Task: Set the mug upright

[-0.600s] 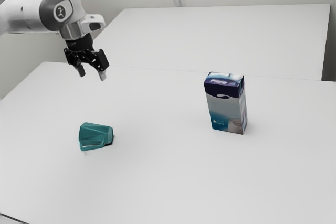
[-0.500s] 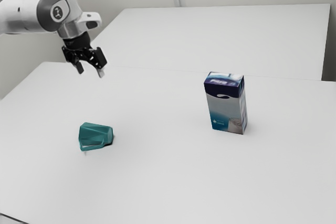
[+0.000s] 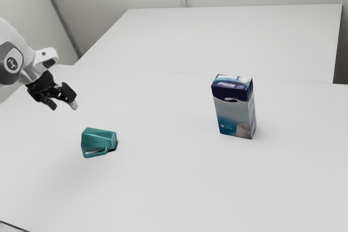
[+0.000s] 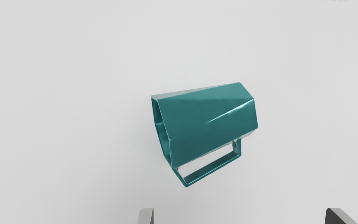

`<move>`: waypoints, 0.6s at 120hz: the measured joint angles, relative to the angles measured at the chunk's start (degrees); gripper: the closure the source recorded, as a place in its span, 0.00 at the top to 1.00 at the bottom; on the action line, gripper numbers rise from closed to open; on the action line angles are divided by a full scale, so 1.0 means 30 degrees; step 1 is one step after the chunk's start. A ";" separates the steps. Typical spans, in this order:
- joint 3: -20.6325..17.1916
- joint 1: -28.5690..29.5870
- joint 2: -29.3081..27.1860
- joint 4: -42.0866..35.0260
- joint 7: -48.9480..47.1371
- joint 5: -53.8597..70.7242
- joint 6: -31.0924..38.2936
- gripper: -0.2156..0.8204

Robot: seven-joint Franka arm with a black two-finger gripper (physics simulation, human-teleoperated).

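Observation:
In the exterior view my gripper (image 3: 64, 105) hangs above the table, up and to the left of the teal mug (image 3: 98, 142). The mug lies on its side, its mouth toward the exterior view's left. In the wrist view the faceted mug (image 4: 210, 121) and its loop handle are seen from above, just beyond the fingertips. My gripper (image 4: 239, 216) stands wide open there, with nothing between its fingers.
A blue and white carton (image 3: 235, 107) stands upright on the white table (image 3: 174, 188), well over to the exterior view's right of the mug. Behind it is another white surface (image 3: 228, 36) and a pale wall.
My hand has moved toward the exterior view's left and lower, nearer the table. The mug has shifted very slightly, its handle side showing a little differently; the carton is where it was.

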 joint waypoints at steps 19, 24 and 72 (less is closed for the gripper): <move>0.0034 0.1727 -0.1139 -0.2910 0.3315 -0.5268 0.2648 0.79; 0.0152 0.1964 -0.1165 -0.3415 0.4529 -0.7008 0.3191 0.79; 0.1932 0.3747 0.1519 -0.5144 1.6104 -1.8678 0.4591 0.79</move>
